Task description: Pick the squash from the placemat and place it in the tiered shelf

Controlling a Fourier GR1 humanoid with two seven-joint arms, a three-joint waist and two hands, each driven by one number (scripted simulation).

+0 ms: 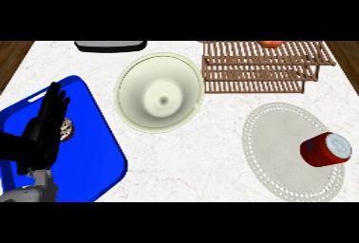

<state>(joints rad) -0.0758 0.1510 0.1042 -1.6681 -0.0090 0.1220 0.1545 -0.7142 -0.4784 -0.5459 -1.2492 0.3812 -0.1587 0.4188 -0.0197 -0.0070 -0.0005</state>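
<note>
Squash (270,43): the red can with a pale lid, at the lower right of the frame. It is on the placemat (284,147). Identity judged from the task.

Tiered shelf: brown slatted wood, stepped, upper right of frame, just above the placemat.

Placemat: pale round mat with a perforated border, lower right. The one item on it is a red can (326,149) with a pale lid, lying tilted near the mat's right rim.

Left hand (43,130): at the left of the frame, over the blue tray (91,142); fingers straight and pointing up, holding nothing, resting. A small round metallic item (67,129) lies on the tray just beside it, partly hidden.

Right hand: not visible anywhere in the frame.

Other items: a large cream bowl (160,91) at upper centre of the white marble tabletop (189,166); a dark, pale-rimmed object (111,45) cut off by the top edge.

Step in hand, as a judgement: the pick looks not yet begun, with the squash still on the placemat and no hand near it. The next move is to reach for the squash on the placemat and grasp it.
</note>
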